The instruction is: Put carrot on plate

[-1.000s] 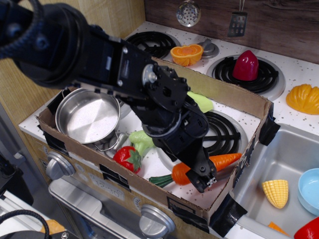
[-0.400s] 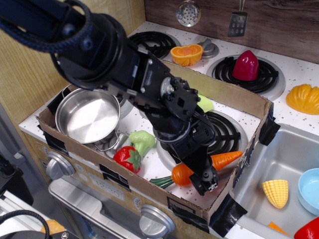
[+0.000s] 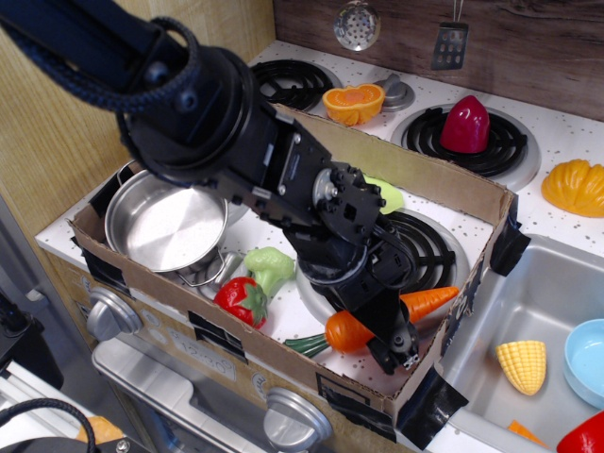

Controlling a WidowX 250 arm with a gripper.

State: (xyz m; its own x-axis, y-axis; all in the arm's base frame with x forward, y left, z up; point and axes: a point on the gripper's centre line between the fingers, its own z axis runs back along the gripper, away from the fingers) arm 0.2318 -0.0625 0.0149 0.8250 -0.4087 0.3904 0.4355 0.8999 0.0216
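We are looking down at our black tool (image 3: 394, 342) sitting low over the carrot (image 3: 377, 319) inside the cardboard box (image 3: 453, 193). The tool is covering the carrot's middle, but we cannot tell if it is squeezing it or how wide it is opening. The carrot is lying on the white desk (image 3: 302, 321) — green end at the front, orange tip pointing at the box's right wall. The plate (image 3: 387, 196) is peeking out behind our arm. The pot (image 3: 165, 219) is sitting at the left.

Speckled white stovetop (image 3: 557, 132) beneath a dark wood wall (image 3: 547, 47).
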